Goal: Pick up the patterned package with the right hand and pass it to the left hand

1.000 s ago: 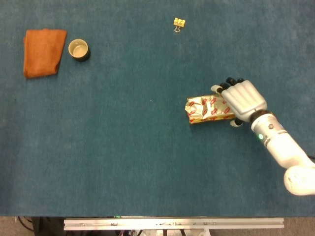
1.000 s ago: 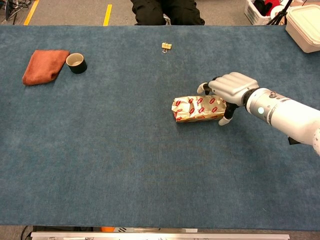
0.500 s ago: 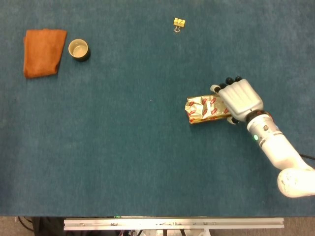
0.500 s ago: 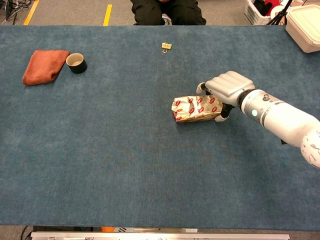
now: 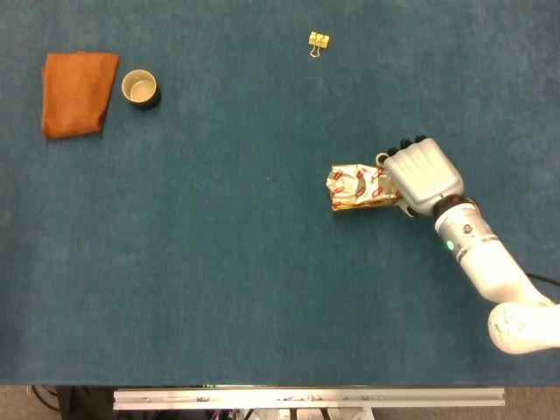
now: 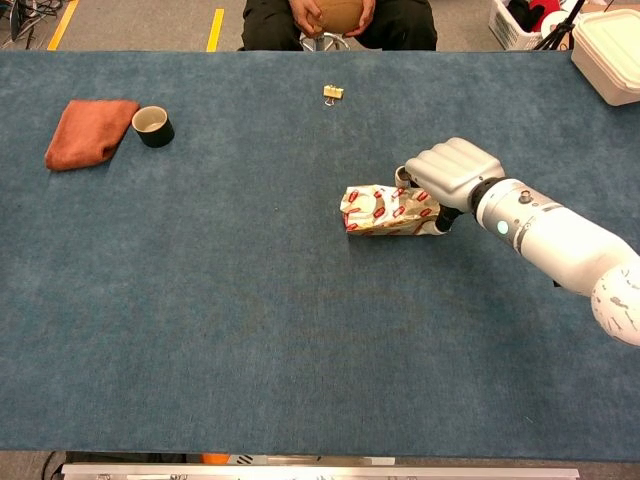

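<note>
The patterned package (image 5: 354, 187) (image 6: 381, 209), gold with red marks, sits right of the table's centre. My right hand (image 5: 422, 177) (image 6: 452, 173) wraps around its right end and grips it, fingers curled over the far side. In the chest view the package looks slightly raised and tilted at the held end. My left hand appears in neither view.
An orange cloth (image 5: 77, 92) (image 6: 88, 131) and a small dark cup (image 5: 139, 87) (image 6: 152, 125) lie at the far left. A yellow binder clip (image 5: 318, 41) (image 6: 333, 93) rests at the far middle. A white bin (image 6: 608, 50) stands at the far right corner.
My right hand closed more firmly over the package's right end and drew slightly left and away. The package shifted and tipped with it.
</note>
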### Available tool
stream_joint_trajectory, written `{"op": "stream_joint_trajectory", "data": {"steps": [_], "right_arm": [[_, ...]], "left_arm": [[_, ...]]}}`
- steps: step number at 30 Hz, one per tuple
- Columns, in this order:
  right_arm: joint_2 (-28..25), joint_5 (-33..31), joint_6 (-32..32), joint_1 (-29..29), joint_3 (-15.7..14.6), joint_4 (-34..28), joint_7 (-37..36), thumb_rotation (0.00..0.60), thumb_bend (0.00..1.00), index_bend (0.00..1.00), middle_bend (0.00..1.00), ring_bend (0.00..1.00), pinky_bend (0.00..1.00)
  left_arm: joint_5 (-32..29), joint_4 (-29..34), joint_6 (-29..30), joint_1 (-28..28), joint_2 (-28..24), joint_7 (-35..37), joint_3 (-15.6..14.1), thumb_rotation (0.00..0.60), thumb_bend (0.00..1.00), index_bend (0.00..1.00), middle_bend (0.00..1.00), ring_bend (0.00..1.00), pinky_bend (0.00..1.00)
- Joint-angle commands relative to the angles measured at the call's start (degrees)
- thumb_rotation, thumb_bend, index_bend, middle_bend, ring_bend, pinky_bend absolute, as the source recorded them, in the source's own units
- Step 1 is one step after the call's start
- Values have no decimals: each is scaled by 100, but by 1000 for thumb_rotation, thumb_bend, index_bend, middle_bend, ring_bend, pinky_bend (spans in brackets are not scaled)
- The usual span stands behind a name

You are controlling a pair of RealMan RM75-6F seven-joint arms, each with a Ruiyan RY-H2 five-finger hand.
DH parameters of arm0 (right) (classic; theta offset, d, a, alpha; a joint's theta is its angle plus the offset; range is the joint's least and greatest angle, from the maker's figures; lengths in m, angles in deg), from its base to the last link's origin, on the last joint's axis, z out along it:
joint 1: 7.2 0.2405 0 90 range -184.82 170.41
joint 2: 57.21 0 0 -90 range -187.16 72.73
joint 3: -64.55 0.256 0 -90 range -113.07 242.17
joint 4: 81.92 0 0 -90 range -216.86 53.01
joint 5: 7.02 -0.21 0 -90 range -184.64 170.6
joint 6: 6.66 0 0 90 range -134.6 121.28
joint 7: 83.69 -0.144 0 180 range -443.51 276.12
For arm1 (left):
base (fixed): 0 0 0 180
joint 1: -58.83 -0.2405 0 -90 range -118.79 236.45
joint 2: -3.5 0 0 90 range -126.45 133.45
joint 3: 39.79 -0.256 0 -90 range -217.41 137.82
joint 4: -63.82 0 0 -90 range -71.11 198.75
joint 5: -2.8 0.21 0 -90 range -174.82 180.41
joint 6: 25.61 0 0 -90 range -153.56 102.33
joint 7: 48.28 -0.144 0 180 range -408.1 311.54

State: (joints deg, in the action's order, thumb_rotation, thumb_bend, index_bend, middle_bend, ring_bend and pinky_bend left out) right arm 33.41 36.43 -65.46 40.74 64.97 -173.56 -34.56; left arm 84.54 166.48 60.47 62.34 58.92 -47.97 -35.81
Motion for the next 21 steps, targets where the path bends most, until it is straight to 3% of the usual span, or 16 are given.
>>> {"op": "stream_joint_trajectory", "data": {"steps": [1,12,21], "right_arm": [[-23,45,-13,-10,28,-23,-58,600,466,537,481,370,385],[-707,454,49,76,303,-910,-414,600,473,563,501,407,408],[-1059,235,139,450,644,-1565,-285,600,471,563,501,408,409]], "left_arm": [[-10,-1,-27,13,-15,-1,5,600,338,288,164,123,142],[180,268,-528,353,-363,219,40,600,338,288,177,128,142],[90,769,-1704,985,-958,1112,102,600,338,288,199,146,145]]}}
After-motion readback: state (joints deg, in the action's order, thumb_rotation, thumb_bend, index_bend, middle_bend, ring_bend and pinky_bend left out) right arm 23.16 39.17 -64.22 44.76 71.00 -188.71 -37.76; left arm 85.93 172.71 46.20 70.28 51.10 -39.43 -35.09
